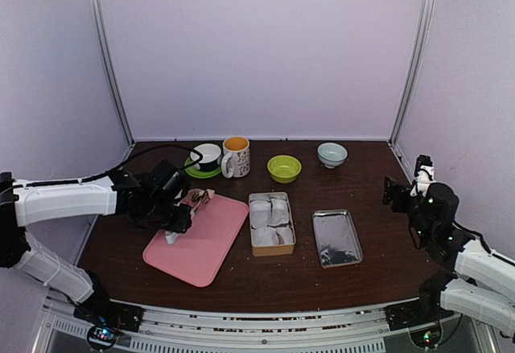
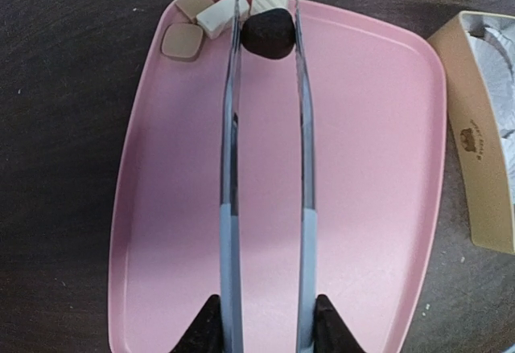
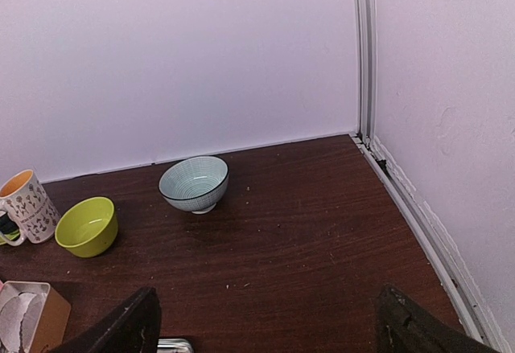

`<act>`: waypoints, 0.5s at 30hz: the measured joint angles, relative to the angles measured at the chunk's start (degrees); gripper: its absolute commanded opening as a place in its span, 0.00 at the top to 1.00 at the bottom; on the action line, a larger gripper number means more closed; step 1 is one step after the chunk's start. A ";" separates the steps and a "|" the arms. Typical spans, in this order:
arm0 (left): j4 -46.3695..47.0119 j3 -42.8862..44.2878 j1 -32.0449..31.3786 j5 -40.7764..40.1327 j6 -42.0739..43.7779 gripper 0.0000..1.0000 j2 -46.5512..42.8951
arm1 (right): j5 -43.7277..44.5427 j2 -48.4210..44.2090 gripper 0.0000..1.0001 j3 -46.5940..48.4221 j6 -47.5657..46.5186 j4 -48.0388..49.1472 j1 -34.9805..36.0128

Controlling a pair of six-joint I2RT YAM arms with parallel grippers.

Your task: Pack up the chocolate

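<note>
Several small chocolates lie at the far end of the pink tray (image 2: 370,168): whitish pieces (image 2: 221,15) and brown pieces (image 2: 183,42). My left gripper (image 2: 267,321) is shut on long tongs (image 2: 232,168) with blue handles. The tong tips stand on either side of a dark lump, close against it, and hold it above the tray. In the top view the left gripper (image 1: 179,216) is over the tray's left part. The open tin (image 1: 252,224), lined with white paper cups, is right of the tray. My right gripper (image 3: 265,329) is open and empty, off to the right (image 1: 406,186).
A small metal tray (image 1: 336,238) lies right of the tin. At the back stand a cup on a green saucer (image 1: 206,158), a printed mug (image 1: 236,157), a green bowl (image 1: 284,168) and a pale blue bowl (image 3: 194,183). Walls enclose the table.
</note>
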 measured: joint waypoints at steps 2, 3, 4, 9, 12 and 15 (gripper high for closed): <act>-0.44 -0.09 0.00 1.62 0.20 0.74 -2.03 | 0.00 0.00 0.08 0.00 0.00 0.00 0.00; -0.52 -0.17 0.00 3.04 0.55 0.75 -3.17 | 0.00 0.00 0.08 0.00 0.00 0.00 0.00; -0.61 -0.20 0.02 4.31 0.92 0.75 -3.93 | 0.00 0.00 0.08 0.00 0.00 0.00 0.00; 0.37 -0.52 0.04 12.74 3.28 0.74 -6.91 | 0.00 0.02 0.08 0.00 0.00 0.00 0.00; 2.91 -1.66 0.04 17.14 4.33 0.74 -9.22 | 0.00 0.02 0.08 0.00 0.00 0.02 0.00; 6.19 -2.62 0.04 20.76 4.90 0.74 -10.84 | 0.00 0.02 0.08 0.00 -0.02 0.00 0.00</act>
